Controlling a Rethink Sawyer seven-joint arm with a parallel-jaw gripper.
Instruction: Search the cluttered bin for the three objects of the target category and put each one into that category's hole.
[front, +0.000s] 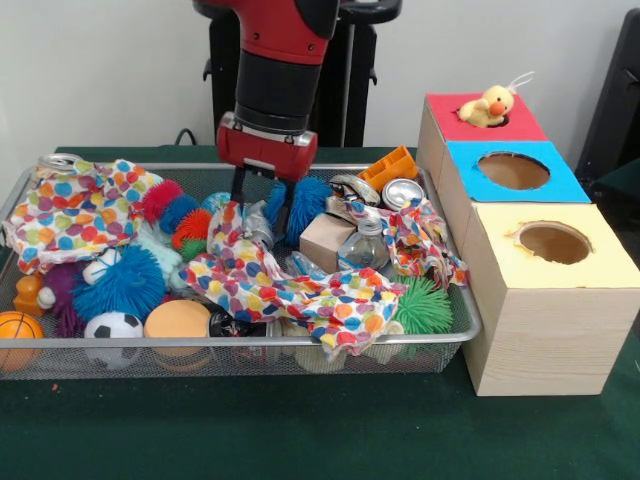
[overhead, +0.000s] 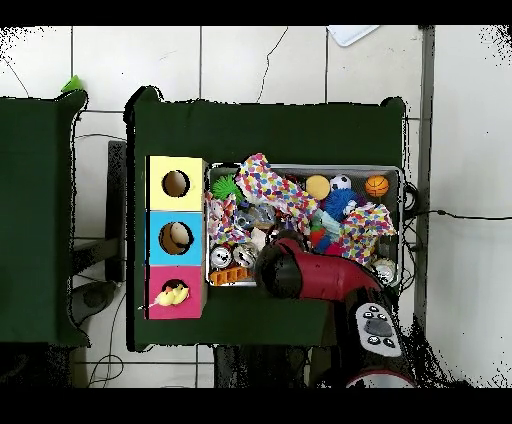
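Observation:
The wire mesh bin (front: 250, 343) sits on the green table, full of clutter; it also shows in the overhead view (overhead: 402, 200). My gripper (front: 262, 205) is down inside the bin at its back middle. Its black fingers (front: 240, 192) stand apart over a polka-dot cloth (front: 300, 285) and a blue spiky ball (front: 308, 200), holding nothing that I can see. A yellow plush duckling (front: 488, 105) with an orange beak rests in the red-surround hole (front: 460, 105) of the wooden box; it also shows in the overhead view (overhead: 172, 296). No other plush toys show.
The blue-surround hole (front: 513, 170) and the yellow-surround hole (front: 553, 243) lie in the same row of boxes, right of the bin. The bin holds a second polka-dot cloth (front: 80, 205), spiky balls (front: 125, 280), small sports balls (front: 113, 325), cans (front: 403, 192) and a small cardboard box (front: 325, 240).

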